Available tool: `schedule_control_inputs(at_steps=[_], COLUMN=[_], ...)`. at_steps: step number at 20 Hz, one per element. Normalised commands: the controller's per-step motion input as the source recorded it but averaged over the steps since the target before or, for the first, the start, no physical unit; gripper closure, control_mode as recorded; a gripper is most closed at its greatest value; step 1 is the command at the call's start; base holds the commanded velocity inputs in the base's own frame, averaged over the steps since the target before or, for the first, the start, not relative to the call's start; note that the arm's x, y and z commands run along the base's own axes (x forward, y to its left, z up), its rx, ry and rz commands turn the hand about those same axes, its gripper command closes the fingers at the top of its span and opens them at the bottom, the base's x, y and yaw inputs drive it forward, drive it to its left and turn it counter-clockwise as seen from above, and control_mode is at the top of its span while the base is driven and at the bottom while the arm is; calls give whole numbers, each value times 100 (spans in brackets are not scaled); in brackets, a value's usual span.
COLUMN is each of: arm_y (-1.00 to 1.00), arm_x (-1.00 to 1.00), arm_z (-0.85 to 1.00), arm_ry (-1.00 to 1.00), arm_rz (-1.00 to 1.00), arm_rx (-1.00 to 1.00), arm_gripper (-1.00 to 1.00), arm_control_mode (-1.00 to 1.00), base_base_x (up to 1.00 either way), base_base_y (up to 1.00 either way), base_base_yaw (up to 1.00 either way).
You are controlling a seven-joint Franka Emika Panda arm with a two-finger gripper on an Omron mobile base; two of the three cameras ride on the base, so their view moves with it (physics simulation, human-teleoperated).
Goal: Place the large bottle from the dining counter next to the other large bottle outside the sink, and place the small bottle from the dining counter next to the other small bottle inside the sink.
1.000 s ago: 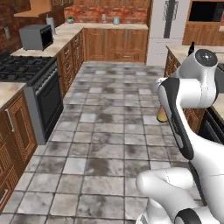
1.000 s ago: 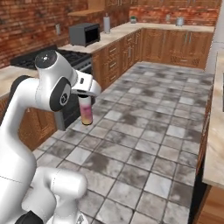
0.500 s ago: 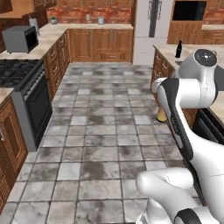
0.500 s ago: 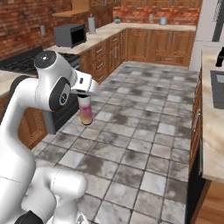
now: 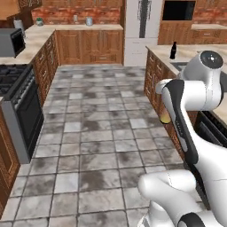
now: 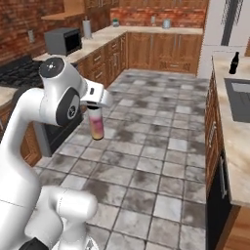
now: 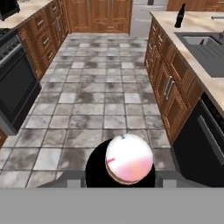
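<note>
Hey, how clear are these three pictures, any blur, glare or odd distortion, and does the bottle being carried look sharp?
Right base view: soft and slightly blurred, even light with no glare, the large bottle readable under the gripper. Left base view: same flat lighting, only the bottle's orange base peeks past the arm. Hand view: bottle foreshortened to a pale pink dome, edges fuzzy, the sink fairly crisp.

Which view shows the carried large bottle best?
Right base view: the large bottle hangs full length below the gripper, pink fading to orange. The left base view shows just its orange base behind the arm; the hand view looks down its body end-on.
</note>
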Motion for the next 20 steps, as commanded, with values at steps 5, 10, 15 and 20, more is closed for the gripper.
schedule_control_inputs(at_steps=[5,10,15,20], arm_y=[0,0,0,0], arm_x=[0,0,0,0], arm_z=[0,0,0,0], arm_ry=[0,0,0,0], arm_rz=[0,0,0,0], arm_rx=[0,0,0,0], arm_gripper=[100,100,100,100], arm_control_mode=[100,100,100,100], base_base_x=[100,100,100,100], base_base_y=[21,9,1,0], base_base_yaw=[-3,-4,-2,-2])
